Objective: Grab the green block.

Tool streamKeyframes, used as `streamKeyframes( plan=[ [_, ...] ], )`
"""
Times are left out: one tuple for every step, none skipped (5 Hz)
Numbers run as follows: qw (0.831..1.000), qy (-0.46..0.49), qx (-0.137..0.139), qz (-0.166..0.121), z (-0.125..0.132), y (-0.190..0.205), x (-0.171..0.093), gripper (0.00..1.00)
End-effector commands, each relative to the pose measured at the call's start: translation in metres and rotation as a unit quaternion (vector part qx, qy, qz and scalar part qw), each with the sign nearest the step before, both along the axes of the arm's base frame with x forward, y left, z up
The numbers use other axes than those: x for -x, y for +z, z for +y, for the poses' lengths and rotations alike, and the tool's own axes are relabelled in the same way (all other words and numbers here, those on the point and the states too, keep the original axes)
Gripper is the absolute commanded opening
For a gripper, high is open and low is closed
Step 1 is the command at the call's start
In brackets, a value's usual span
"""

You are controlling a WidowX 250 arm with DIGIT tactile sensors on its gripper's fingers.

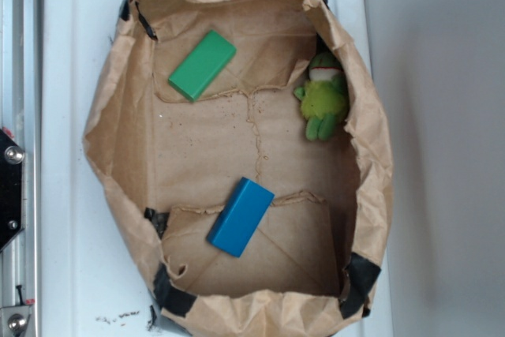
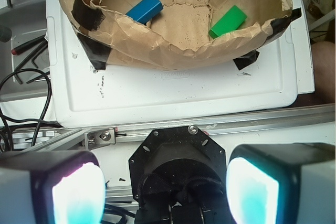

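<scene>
Your green block (image 1: 202,65) lies flat in the far-left part of the paper bag's (image 1: 118,124) floor, untouched. The blue block (image 1: 241,217) sits nearer, the plush toy (image 1: 323,100) against the right wall. Your gripper (image 2: 165,190) is spread wide, well outside the bag.

We count one green block (image 1: 202,65) at about eleven o'clock in the bag, one blue block (image 1: 241,216) near six o'clock, and one plush toy (image 1: 323,98) near two o'clock. There is one paper bag (image 1: 118,140), on one white tray (image 1: 67,116).
</scene>
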State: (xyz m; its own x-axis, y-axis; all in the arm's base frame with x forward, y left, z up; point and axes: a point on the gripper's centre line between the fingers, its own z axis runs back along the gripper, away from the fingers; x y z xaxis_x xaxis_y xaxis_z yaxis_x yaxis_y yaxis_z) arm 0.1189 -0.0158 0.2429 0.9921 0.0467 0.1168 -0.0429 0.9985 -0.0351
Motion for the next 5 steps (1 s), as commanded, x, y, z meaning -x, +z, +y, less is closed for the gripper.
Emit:
streamKeyframes(
  plan=[
    [1.000, 0.000, 0.000, 0.000, 0.000, 0.000, 0.000, 1.00],
    [0.998, 0.059, 0.010, -0.020, -0.007, -0.023, -0.050, 1.00],
    [0.995, 0.082, 0.014, -0.062, -0.008, -0.041, -0.098, 1.00],
    [0.991, 0.125, 0.012, -0.054, 0.009, -0.067, -0.131, 1.00],
    [0.983, 0.173, 0.009, -0.056, 0.029, -0.097, -0.154, 1.00]
  ],
)
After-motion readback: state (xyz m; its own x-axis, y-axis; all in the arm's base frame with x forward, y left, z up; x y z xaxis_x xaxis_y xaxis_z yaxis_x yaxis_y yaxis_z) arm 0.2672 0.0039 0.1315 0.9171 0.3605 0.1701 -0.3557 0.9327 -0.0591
